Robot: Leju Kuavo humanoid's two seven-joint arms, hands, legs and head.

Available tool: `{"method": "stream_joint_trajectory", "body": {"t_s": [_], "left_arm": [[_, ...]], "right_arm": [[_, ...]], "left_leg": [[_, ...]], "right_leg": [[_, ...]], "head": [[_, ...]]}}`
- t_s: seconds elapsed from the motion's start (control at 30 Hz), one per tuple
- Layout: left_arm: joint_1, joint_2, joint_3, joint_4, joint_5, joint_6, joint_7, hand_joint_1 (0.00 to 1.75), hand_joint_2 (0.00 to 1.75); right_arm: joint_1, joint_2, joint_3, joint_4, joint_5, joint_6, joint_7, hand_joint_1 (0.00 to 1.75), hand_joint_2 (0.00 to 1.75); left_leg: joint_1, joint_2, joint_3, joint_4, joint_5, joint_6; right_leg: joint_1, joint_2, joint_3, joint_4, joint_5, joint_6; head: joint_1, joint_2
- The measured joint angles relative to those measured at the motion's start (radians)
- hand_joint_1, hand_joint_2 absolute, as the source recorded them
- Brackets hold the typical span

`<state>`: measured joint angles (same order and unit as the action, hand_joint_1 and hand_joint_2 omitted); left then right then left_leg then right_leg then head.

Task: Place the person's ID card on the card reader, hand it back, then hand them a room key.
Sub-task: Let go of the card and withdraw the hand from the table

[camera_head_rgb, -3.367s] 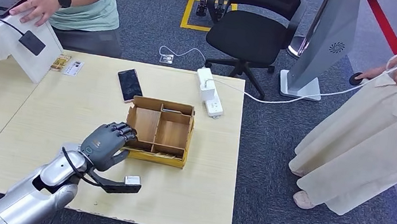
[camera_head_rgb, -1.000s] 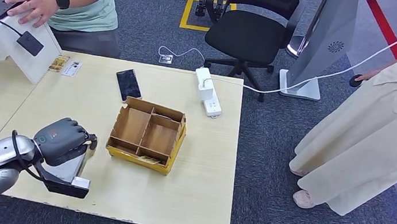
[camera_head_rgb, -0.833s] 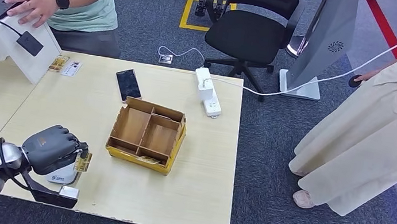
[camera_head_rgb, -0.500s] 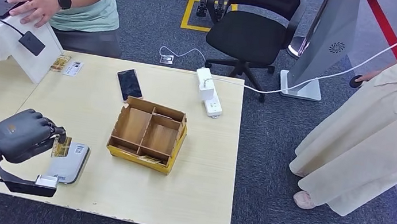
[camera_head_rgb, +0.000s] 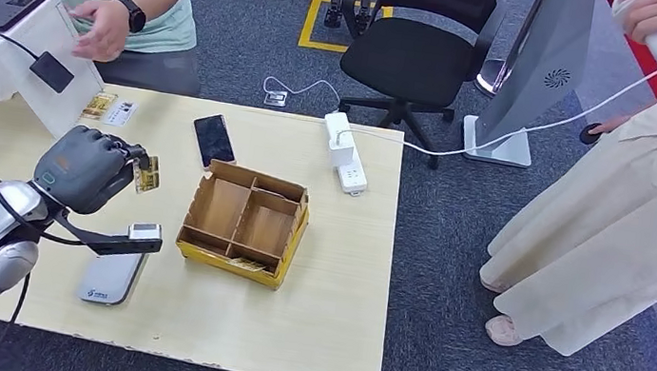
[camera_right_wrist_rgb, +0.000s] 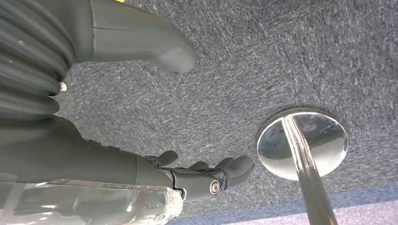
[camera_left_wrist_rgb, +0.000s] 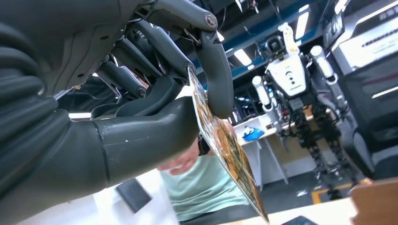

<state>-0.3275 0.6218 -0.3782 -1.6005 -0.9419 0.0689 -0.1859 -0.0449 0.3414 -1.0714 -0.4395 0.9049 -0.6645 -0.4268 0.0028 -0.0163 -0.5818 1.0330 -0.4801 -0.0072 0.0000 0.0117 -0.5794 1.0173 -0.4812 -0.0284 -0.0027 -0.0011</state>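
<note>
Left hand [camera_head_rgb: 85, 169] pinches what looks like the room key [camera_head_rgb: 149, 174], raised above the table [camera_head_rgb: 331, 282].

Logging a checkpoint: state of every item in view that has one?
left hand: raised, pinching the card
card: held off the table, on edge
card reader: flat on the table, nothing on it
divided box: open-topped
phone: flat, screen dark
right hand: empty, fingers apart

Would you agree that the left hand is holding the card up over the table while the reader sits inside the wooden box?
Not quite. The left hand does hold the card above the table, but the head view shows the reader lying flat on the table beside the box, not inside it.
</note>
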Motion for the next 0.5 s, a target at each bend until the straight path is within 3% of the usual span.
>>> {"method": "stream_joint_trajectory", "body": {"t_s": [0.5], "left_arm": [[-0.221,-0.148,-0.053,0.233,-0.068,0.059,0.087,1.75,1.75]], "right_arm": [[-0.003,0.000,0.025,0.005,-0.001,0.001,0.009,0.00,1.75]], "left_leg": [[0.000,0.001,0.000,0.000,0.001,-0.001]], "right_leg": [[0.000,0.002,-0.001,0.000,0.001,-0.001]], "head": [[0.000,0.000]]}}
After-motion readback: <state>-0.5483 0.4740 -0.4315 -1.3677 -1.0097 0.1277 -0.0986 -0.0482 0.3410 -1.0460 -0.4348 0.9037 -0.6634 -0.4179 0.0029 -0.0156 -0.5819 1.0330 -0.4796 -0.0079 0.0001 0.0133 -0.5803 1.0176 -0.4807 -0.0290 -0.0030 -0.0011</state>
